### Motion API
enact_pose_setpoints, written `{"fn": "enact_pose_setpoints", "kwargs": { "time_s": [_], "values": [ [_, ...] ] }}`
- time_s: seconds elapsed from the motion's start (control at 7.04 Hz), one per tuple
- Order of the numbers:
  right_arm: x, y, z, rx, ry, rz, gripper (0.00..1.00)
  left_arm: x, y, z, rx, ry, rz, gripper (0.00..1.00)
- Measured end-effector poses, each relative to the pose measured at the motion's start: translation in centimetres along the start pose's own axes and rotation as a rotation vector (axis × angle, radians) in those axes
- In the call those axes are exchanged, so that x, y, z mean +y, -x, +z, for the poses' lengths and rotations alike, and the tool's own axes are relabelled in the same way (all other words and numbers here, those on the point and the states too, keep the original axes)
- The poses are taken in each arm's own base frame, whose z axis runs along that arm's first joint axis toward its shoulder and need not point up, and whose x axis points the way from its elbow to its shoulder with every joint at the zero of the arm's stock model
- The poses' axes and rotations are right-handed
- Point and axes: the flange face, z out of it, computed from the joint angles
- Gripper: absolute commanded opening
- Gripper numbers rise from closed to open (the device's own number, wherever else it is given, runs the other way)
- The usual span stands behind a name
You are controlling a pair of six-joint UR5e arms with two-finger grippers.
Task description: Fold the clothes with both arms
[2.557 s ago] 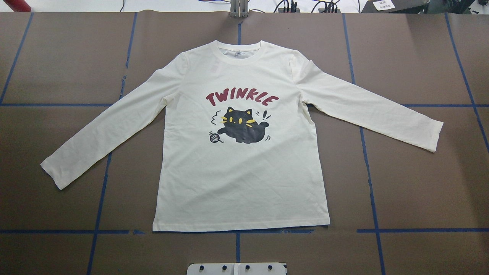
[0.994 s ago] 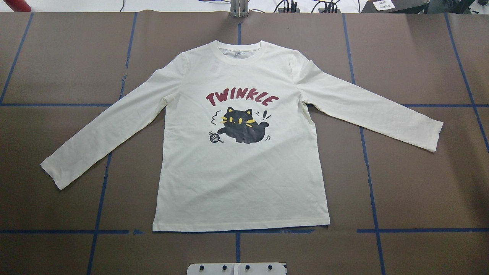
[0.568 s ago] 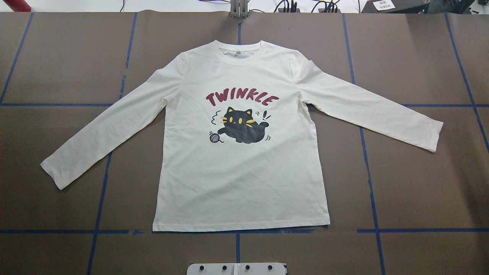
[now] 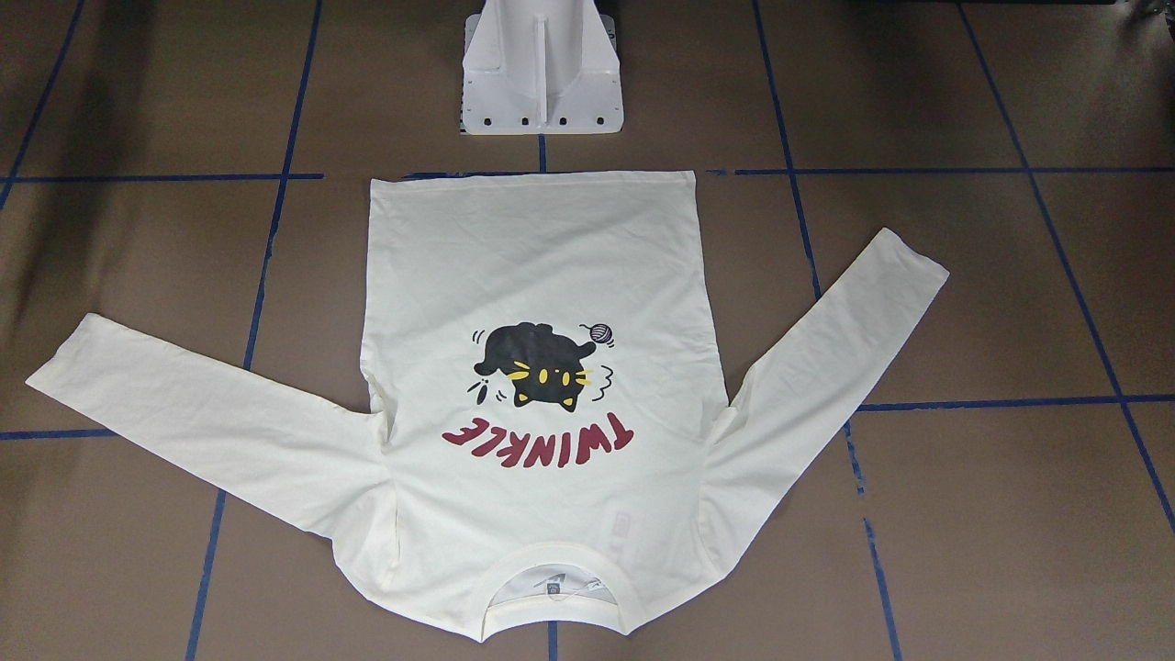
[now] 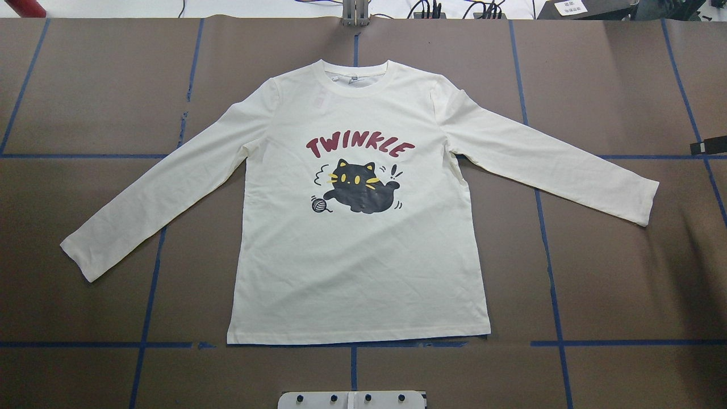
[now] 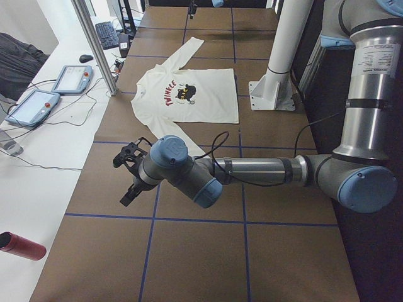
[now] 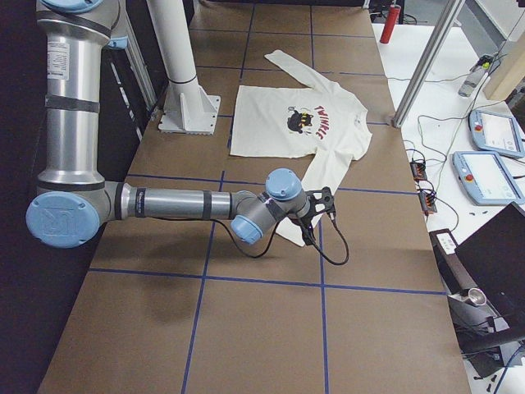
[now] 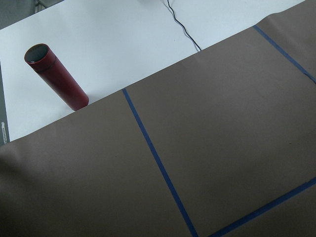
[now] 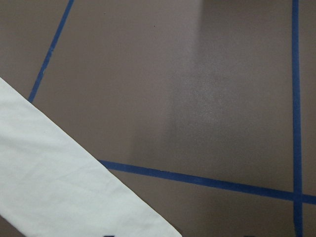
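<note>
Front: shirt [image 4: 532, 275] lies flat on the table [image 4: 964, 275], print up, sleeves spread, hem toward the pedestal [image 4: 542, 73].
Left side: left gripper [image 6: 130, 182] hangs over bare table left of the shirt; I cannot tell how far it is open.
Right side: right gripper [image 7: 310, 226] hangs near the right cuff; it is wide open.

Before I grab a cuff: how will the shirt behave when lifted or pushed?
The shirt lies flat with soft wrinkles, so it is probably floppy and will drape from any pinch. Its sleeves spread wide, so they will likely trail across the table. A push would probably bunch the thin cloth rather than slide it.
</note>
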Motion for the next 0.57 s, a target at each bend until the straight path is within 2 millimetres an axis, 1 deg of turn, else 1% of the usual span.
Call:
{"fn": "enact_pose_setpoints", "kwargs": {
  "time_s": [0.14, 0.28, 0.43, 0.57],
  "values": [
    [1.0, 0.1, 2.5, 0.011, 0.005, 0.000, 0.70, 0.0, 0.0, 0.0, 0.000, -0.003, 0.003, 1.00],
    [2.0, 0.0, 4.3, 0.023, 0.023, -0.004, 0.67, 0.0, 0.0, 0.0, 0.000, -0.008, 0.008, 1.00],
    [3.0, 0.0, 5.7, 0.033, 0.046, -0.010, 0.64, 0.0, 0.0, 0.0, -0.001, -0.010, 0.010, 1.00],
    [3.6, 0.2, 6.7, 0.037, 0.065, -0.017, 0.62, 0.0, 0.0, 0.0, -0.001, -0.011, 0.011, 1.00]
  ]
}}
